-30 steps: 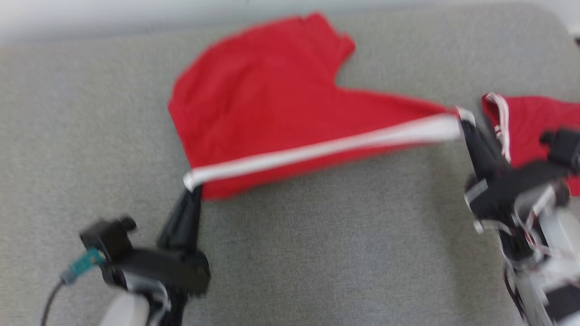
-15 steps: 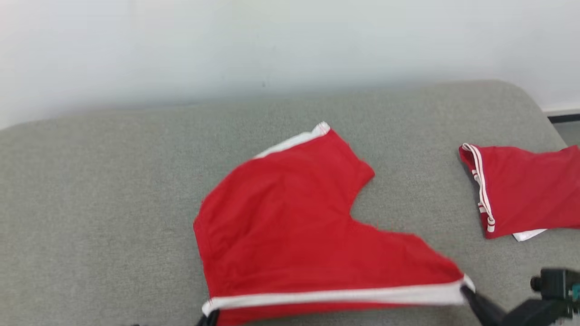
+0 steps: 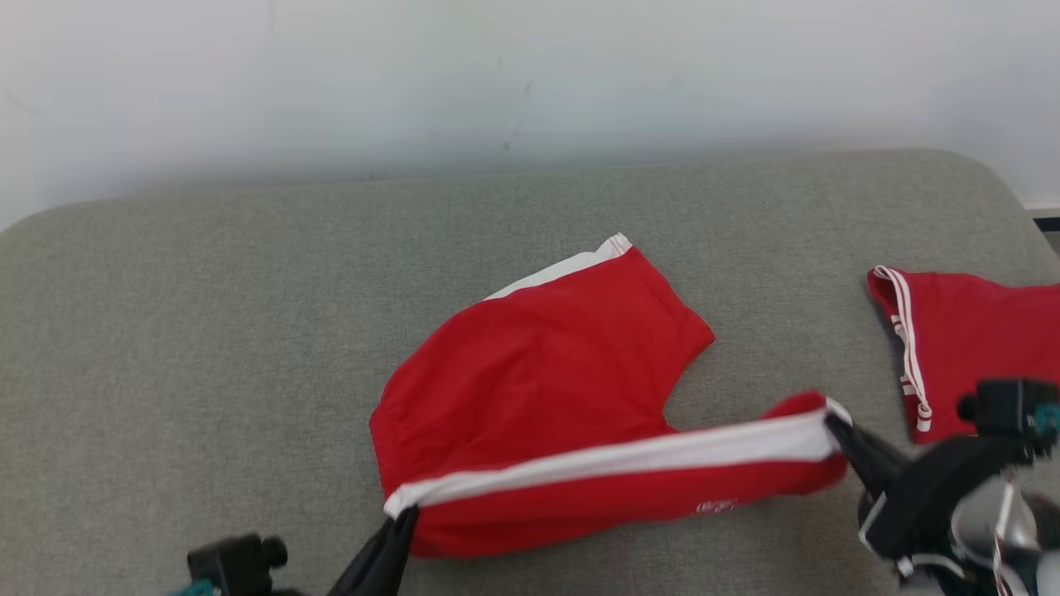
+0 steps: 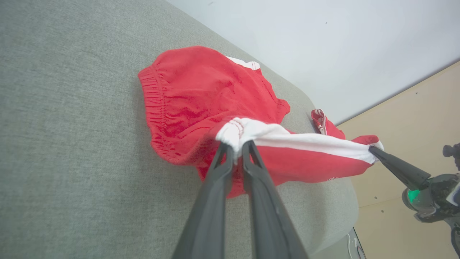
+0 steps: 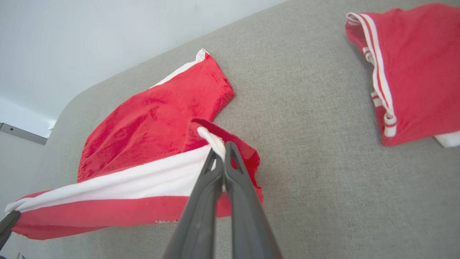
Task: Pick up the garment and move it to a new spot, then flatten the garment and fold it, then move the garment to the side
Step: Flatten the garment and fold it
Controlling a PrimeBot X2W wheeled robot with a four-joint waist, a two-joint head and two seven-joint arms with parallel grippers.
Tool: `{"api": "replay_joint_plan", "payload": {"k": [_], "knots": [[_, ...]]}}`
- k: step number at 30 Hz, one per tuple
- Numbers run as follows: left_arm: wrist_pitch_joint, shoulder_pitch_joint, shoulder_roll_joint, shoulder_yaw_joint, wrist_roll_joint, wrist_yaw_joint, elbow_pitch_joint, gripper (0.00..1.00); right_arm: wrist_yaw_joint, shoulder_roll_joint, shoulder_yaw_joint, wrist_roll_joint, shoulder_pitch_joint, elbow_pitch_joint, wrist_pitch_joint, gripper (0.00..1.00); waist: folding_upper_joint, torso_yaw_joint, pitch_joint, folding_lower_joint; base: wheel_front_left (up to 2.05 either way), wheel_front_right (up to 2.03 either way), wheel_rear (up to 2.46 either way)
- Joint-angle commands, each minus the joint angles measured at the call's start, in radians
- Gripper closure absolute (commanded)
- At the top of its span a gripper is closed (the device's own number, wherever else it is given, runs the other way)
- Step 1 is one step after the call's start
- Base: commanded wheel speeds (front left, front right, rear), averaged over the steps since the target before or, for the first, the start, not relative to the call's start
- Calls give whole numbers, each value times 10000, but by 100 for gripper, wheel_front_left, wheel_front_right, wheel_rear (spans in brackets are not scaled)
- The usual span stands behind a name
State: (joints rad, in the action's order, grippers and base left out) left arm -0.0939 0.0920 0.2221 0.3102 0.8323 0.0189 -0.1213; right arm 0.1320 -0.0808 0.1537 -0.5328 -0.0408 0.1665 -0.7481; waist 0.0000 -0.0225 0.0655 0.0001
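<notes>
Two tools are clamped on one pair of red shorts (image 3: 546,372), one at each end of its white side stripe (image 3: 629,455). The left tool (image 4: 235,145) has its fingers pinched together on the white corner at the waistband end. The right tool (image 5: 223,145) is squeezed tight on the hem end of the same stripe. Between them that edge is lifted and drawn into a fairly straight line, while the rest of the shorts lies on the grey cushion (image 3: 207,331), near its middle. The other leg points away toward the pale wall (image 3: 497,74), its white-trimmed hem lying flat. Off to the right, well apart from the shorts, a second red garment (image 3: 977,348) with thin white stripes along its edge rests on the cushion, touched by neither tool
</notes>
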Motion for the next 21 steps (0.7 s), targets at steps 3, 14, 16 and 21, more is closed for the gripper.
{"api": "replay_joint_plan", "payload": {"k": [3,14,16,21], "knots": [[-101,-1056,-283,12,59,11,488,100,-29,-473,-501,235,-1569,-1184,364,100,0,311,277,-1,0,0,0],[747,-3937,-1276,4,-414,419,2653,100,-29,-884,-1282,1168,-5610,-5371,2473,100,0,1321,1327,-1,0,0,0],[929,-4451,-1407,36,-416,486,3076,100,-29,-888,-1354,1399,-6300,-6093,2921,100,0,1472,1586,-1,0,0,0],[1314,-5530,-1603,188,-394,697,3999,100,-29,-864,-1348,2111,-7765,-7685,3928,100,0,1763,2239,-1,0,0,0]]}}
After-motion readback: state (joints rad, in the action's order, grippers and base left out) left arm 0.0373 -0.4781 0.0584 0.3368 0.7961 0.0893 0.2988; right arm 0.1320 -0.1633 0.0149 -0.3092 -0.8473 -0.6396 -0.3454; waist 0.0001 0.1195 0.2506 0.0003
